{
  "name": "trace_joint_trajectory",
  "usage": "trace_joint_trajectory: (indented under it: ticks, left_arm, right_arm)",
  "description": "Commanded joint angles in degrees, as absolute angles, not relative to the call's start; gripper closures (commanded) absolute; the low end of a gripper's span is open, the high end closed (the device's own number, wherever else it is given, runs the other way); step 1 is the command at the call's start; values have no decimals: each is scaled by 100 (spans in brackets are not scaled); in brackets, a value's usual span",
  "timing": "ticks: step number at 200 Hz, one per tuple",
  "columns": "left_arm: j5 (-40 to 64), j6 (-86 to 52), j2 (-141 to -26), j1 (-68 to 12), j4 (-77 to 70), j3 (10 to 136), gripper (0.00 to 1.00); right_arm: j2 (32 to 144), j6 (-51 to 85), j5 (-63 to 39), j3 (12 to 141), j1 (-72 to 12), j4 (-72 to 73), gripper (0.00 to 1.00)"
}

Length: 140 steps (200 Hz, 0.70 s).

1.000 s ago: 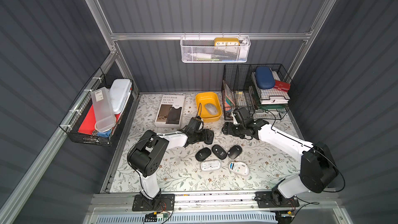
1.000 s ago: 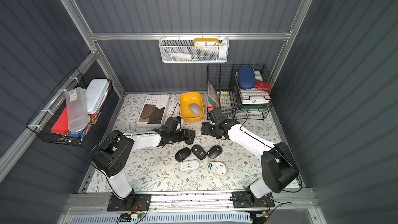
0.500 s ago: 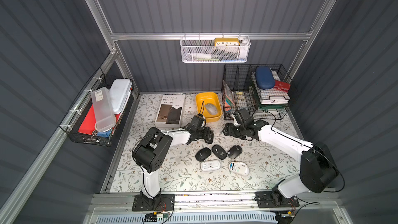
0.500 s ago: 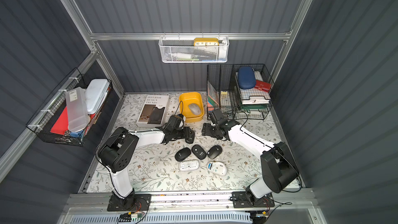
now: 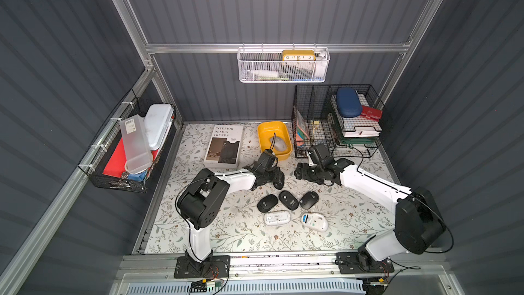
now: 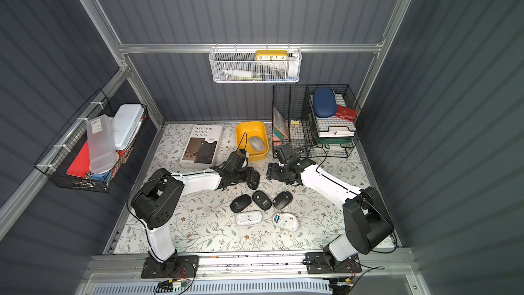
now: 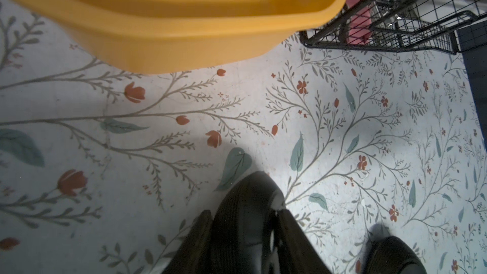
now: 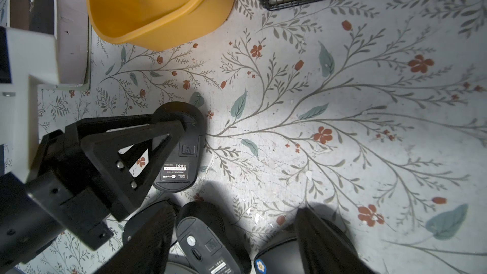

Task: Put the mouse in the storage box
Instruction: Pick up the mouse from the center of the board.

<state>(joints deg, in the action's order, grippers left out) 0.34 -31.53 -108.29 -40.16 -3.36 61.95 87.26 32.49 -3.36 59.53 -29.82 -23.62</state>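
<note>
- L hand (image 7: 245, 217) clamped on a black mouse (image 8: 181, 164), a finger on each side; mouse tipped on edge, label side showing in R wrist view, low over the tabletop (image 5: 340, 217); touching it or not, can't tell
- Storage box (image 5: 263, 137) sits just past the held mouse, a bare floral strip between them; near rim faces the mouse
- Grey mouse (image 5: 279, 144) lies inside the box, twd the near R part; rest of the box floor is bare
- Box flanks: book (image 5: 225, 144) just beside on L, black wire organiser (image 5: 312, 126) near on R
- R hand (image 5: 300, 172) wide open, empty, near L hand w/ a gap between
- Nearer the arm bases: row of 3 black mice (image 5: 288, 200), 2 white mice (image 5: 277, 218) belly-up, well apart from the box
</note>
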Motion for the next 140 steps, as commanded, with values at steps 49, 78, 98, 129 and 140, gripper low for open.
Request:
trace_joint_trajectory:
  ticks: [49, 78, 98, 129, 140]
  left_arm:
    - [-817, -3113, -11345, -4646, 524, 6739, 55]
    - [-862, -3217, -11363, -4672, 615, 6768, 58]
    - [-861, -3219, -11410, -4676, 675, 6818, 59]
    - [-845, -3228, -11433, -4676, 680, 6825, 59]
    - [-852, -3226, -11442, -4676, 702, 6853, 63]
  right_arm:
    - [8566, 3202, -103, 5854, -2928, -2487, 23]
    - [8510, 3191, -55, 5828, -2906, -2522, 23]
    - [8473, 3177, -31, 5810, -2883, -2527, 23]
    - [8448, 3166, -9, 5801, -2854, -2538, 23]
    - [8438, 3165, -8, 5801, -2844, -2540, 23]
